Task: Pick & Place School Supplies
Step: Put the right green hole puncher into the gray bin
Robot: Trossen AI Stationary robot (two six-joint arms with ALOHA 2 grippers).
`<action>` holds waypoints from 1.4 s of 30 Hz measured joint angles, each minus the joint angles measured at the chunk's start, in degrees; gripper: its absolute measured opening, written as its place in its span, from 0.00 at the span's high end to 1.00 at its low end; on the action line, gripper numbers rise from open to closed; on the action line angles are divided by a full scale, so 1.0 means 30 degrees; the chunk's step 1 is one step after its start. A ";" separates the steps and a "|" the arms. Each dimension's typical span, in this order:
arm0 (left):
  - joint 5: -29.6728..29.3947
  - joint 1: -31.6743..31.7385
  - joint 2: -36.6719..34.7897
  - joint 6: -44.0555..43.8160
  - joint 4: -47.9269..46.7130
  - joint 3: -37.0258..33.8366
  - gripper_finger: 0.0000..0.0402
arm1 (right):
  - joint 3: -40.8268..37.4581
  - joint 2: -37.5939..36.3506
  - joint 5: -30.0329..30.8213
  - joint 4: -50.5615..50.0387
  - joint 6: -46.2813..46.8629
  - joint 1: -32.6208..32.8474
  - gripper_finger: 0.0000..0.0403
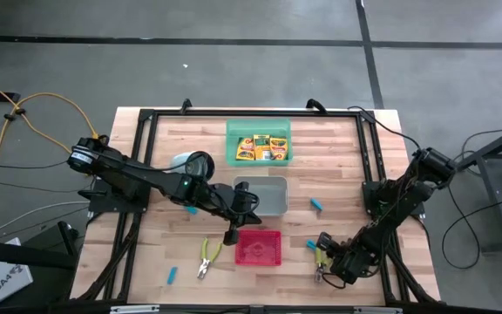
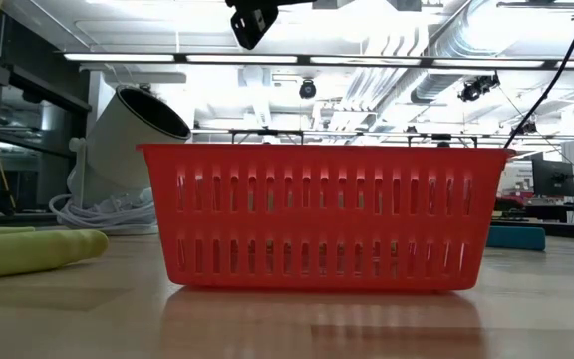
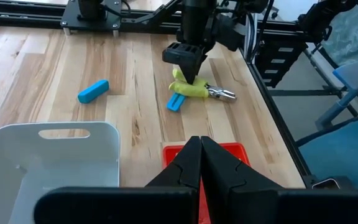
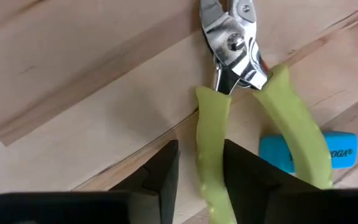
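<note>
Pliers with yellow-green handles (image 4: 211, 143) lie on the wood near the table's front right (image 1: 321, 257). My right gripper (image 1: 328, 264) is down over them, its fingers (image 4: 166, 171) open and straddling one handle; bare wood shows on one side of that handle. A light-blue piece (image 4: 309, 152) lies under the other handle. My left gripper (image 1: 231, 234) hangs shut and empty over the red tray (image 1: 258, 249). Other pliers (image 1: 206, 258) lie to the left of that tray. Crayon boxes (image 1: 260, 146) sit in the green tray (image 1: 234, 131).
A grey tray (image 1: 273, 199) stands behind the red one. Loose light-blue pieces lie at the right (image 1: 317, 205), left of the grey tray and front left (image 1: 172, 275). A white round object with a cable (image 1: 190, 163) stands at the back left.
</note>
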 joint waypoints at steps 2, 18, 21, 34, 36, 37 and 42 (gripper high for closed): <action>0.0000 0.0000 0.0000 0.0000 -0.0004 0.0000 1.00 | 0.0000 0.0000 -0.0025 0.0004 0.0003 0.0000 0.77; 0.0004 0.0000 0.0000 0.0007 -0.0007 0.0000 1.00 | -0.0044 0.0051 0.0362 0.0062 0.0142 0.0007 0.89; 0.0000 0.0000 0.0000 0.0015 -0.0007 0.0000 1.00 | -0.0044 0.0051 0.0415 0.0055 0.0142 0.0007 0.91; 0.0007 -0.0003 0.0000 0.0015 0.0035 0.0000 1.00 | -0.0117 -0.3615 0.2585 -0.0827 0.2233 -0.0413 0.91; 0.0007 -0.0007 0.0000 0.0015 0.0127 0.0000 1.00 | -0.0087 -0.4454 0.2892 -0.0898 0.3052 -0.0965 0.91; 0.0007 -0.0007 0.0000 0.0015 0.0201 0.0000 1.00 | -0.0087 -0.4878 0.3139 -0.1072 0.3492 -0.1276 0.91; 0.0007 -0.0001 0.0000 0.0015 0.0242 0.0000 1.00 | -0.0080 -0.6831 0.2910 -0.1141 0.4297 -0.3825 0.91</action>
